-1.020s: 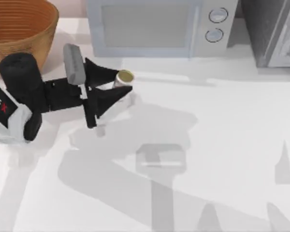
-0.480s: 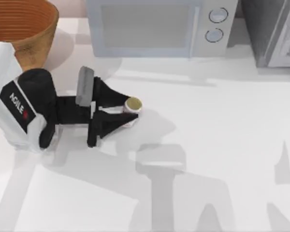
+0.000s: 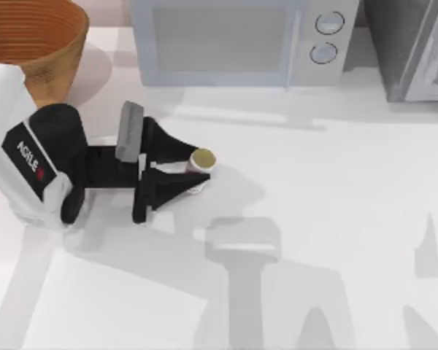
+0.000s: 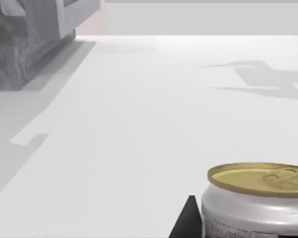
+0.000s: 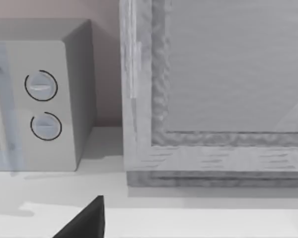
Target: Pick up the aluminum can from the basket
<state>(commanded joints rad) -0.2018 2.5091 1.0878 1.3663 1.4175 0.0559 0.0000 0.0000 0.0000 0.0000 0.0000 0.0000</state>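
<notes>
Left tool [image 3: 192,169] clamped on aluminum can [image 3: 202,160], on table [image 3: 336,204]

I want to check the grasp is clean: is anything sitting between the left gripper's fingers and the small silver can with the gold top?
Nothing visible does. The left gripper has its black fingers on either side of the small silver aluminum can, which stands upright on the white table, outside the round woven wicker basket.

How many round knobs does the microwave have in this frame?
2. Both sit on the microwave panel's right end at the table's back: upper knob and lower knob directly beneath it.
</notes>
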